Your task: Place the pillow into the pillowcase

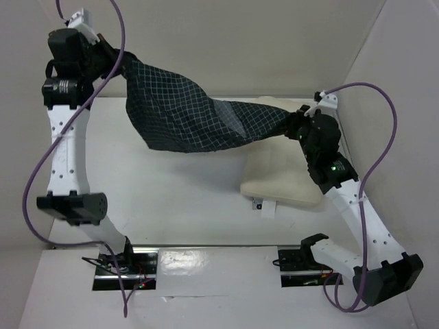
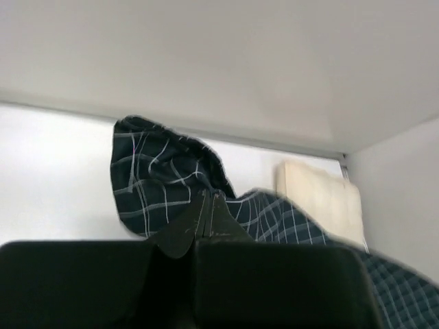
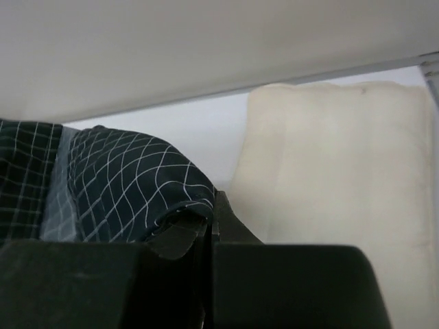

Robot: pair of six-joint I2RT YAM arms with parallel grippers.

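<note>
Left arm point(image 1: 65, 151) raised at far left; left jaws pressed together on one end of the pillowcase point(image 1: 185, 113), cloth bunched just above the tips in the wrist view; right arm point(image 1: 343, 185) lower, at far right; right jaws pinching the other end, a fold of checked cloth draped over the tips; pillowcase hangs stretched between the two, off the counter point(image 1: 171, 199), high on the left, sloping down to the right, belly sagging in the middle; from above its right end overlaps the far edge of the pillow point(image 1: 281, 181), cannot tell if they touch; pillow lies flat on the counter right of centre, beneath the right jaws, fully outside the pillowcase; small white tag point(image 1: 266, 208) sticks out at its near edge; cannot tell whether the pillowcase mouth is open.
</note>
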